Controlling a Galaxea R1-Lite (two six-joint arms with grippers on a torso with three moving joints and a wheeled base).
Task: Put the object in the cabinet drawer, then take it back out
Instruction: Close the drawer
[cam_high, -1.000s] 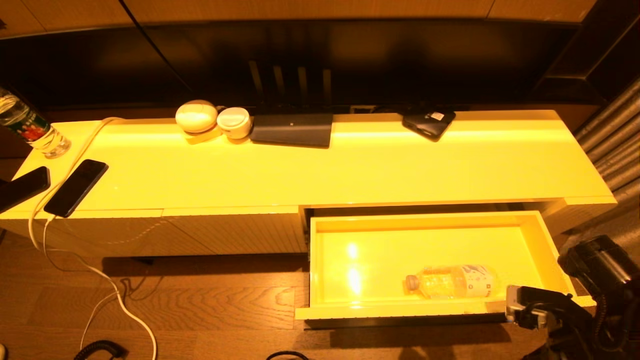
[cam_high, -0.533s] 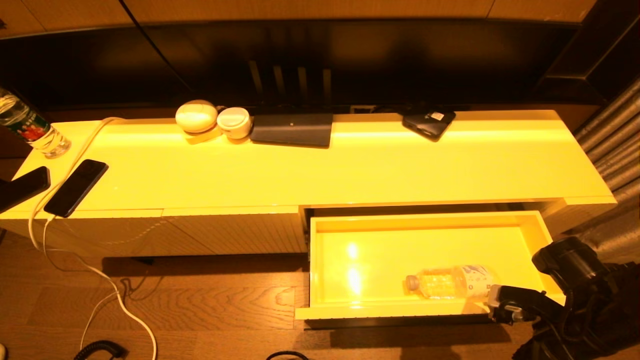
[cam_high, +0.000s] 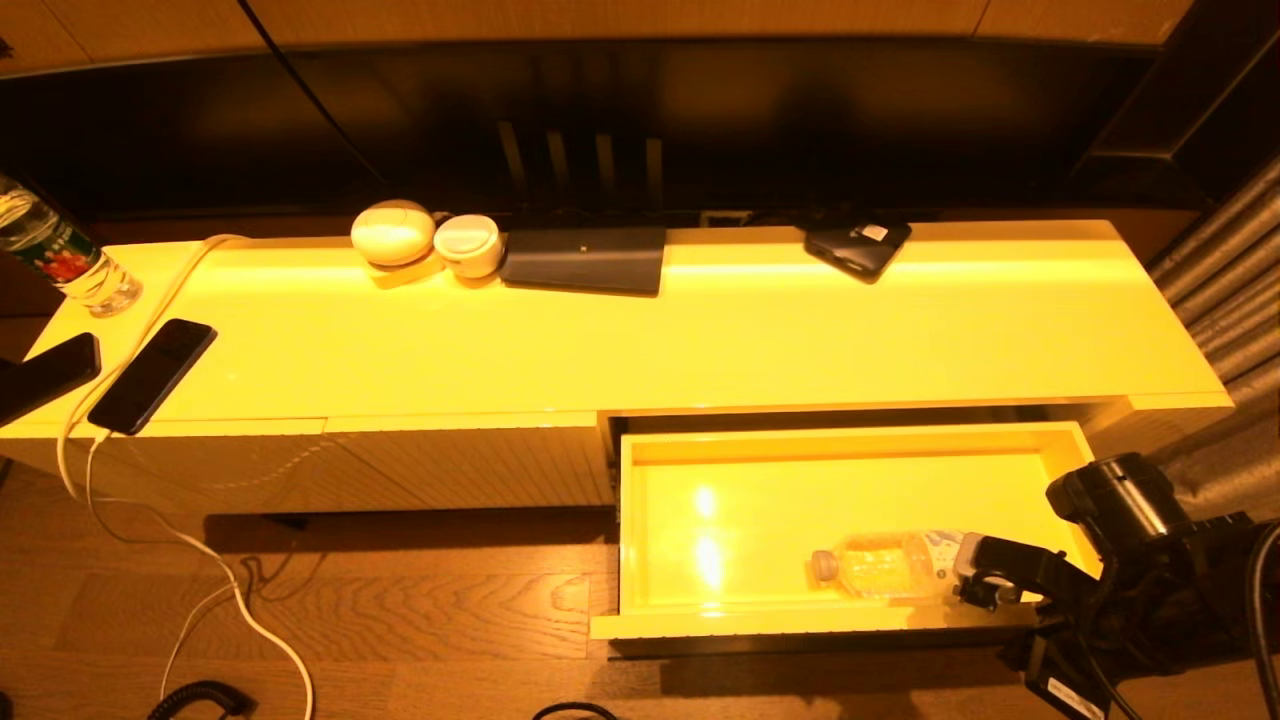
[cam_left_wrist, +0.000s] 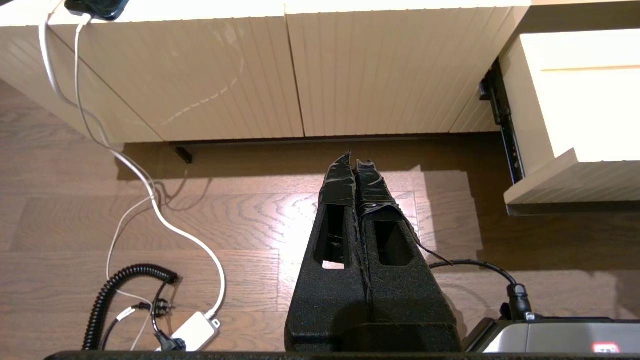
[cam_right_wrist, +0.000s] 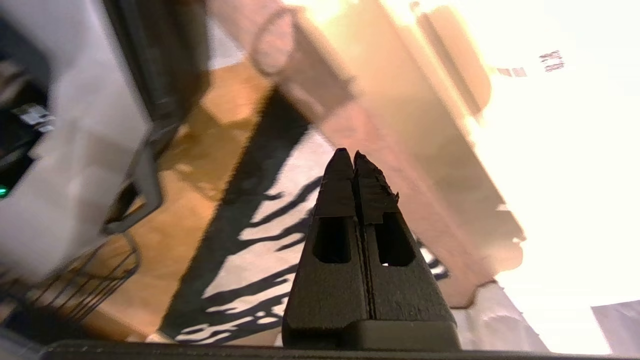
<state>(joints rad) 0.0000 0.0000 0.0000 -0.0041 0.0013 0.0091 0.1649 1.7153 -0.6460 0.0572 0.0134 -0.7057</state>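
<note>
Where the drawer (cam_high: 640, 520) stands pulled out from the cabinet, the bottle (cam_high: 885, 565) lies on its side on the glossy floor inside, near the front wall and toward the right end. Its body is clear and ribbed, its cap points to the robot's left, and a pale printed band wraps the end away from the cap. The right gripper's fingers are outside the drawer, just in front of its front panel. In the right wrist view its jaws are pressed together with nothing between them (cam_right_wrist: 354, 165). The left gripper (cam_left_wrist: 352, 162) hangs over the wooden floor (cam_left_wrist: 240, 220) in front of the ribbed cabinet panels (cam_left_wrist: 210, 70), jaws likewise closed and empty. On the worktop (cam_high: 700, 340) above lie two phones (cam_high: 150, 375) at the left edge, with a labelled bottle (cam_high: 60, 255) beside them.
</note>
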